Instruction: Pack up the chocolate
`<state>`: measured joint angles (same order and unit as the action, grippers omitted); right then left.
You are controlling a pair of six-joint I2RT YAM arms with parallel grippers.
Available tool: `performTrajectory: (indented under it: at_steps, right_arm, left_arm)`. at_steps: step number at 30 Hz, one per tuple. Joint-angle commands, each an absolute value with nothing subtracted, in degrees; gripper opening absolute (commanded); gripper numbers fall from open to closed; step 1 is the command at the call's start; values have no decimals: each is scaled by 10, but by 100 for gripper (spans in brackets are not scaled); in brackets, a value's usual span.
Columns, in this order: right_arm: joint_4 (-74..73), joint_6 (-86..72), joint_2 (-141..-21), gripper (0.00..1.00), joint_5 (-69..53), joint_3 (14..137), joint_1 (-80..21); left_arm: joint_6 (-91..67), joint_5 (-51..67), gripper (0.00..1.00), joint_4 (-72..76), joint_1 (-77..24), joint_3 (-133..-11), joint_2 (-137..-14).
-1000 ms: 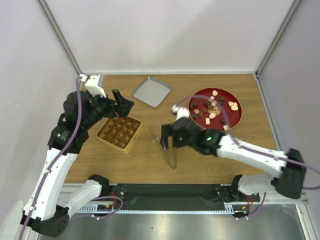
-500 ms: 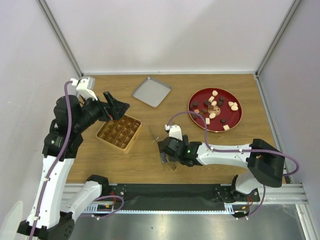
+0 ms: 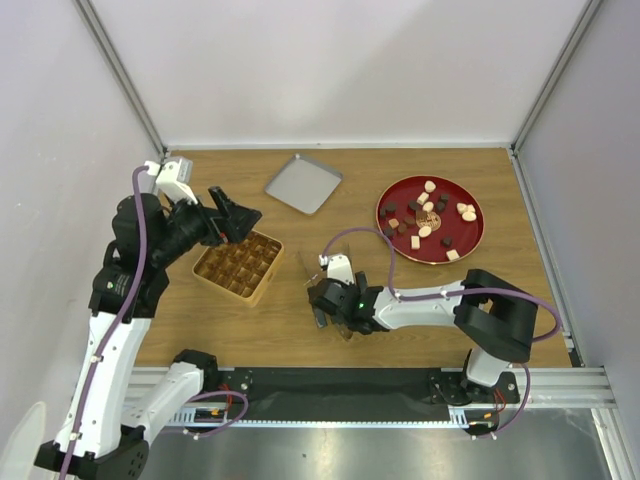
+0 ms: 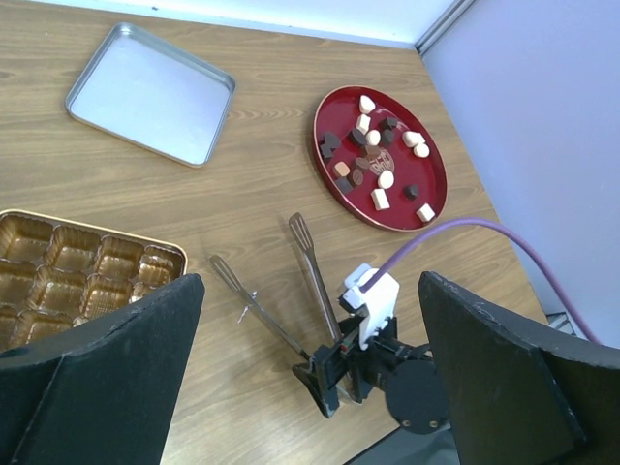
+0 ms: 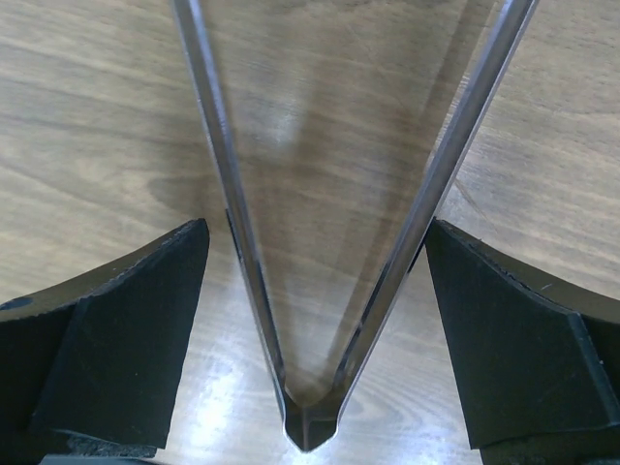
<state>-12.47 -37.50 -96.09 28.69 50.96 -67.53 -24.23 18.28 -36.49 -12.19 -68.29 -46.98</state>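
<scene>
The left tool hangs wide open by the box. Mid-tabletop, the right tool, jaws wide, flanks the hinged end of the tongs. The chocolate sits on a red plate, well right of both.

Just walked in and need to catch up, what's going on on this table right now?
The right pincer, open, straddles the hinged end of the thin metal tongs, not yet closed on them. The left pincer hovers open near the gold compartment box, whose cells look empty. The brown, tan and cream chocolates all sit on the round red plate.
</scene>
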Motion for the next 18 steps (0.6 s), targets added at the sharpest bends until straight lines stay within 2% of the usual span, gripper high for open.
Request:
performTrajectory:
  at_steps: [1, 18]
  right_arm:
    - [-105, -377, -972, 99, 323, 532, -674]
    - [-54, -374, -985, 91, 291, 497, -642]
  left_arm:
    - [-254, 192, 100, -341, -117, -683, -468]
    - [-258, 193, 100, -326, -117, -667, -474]
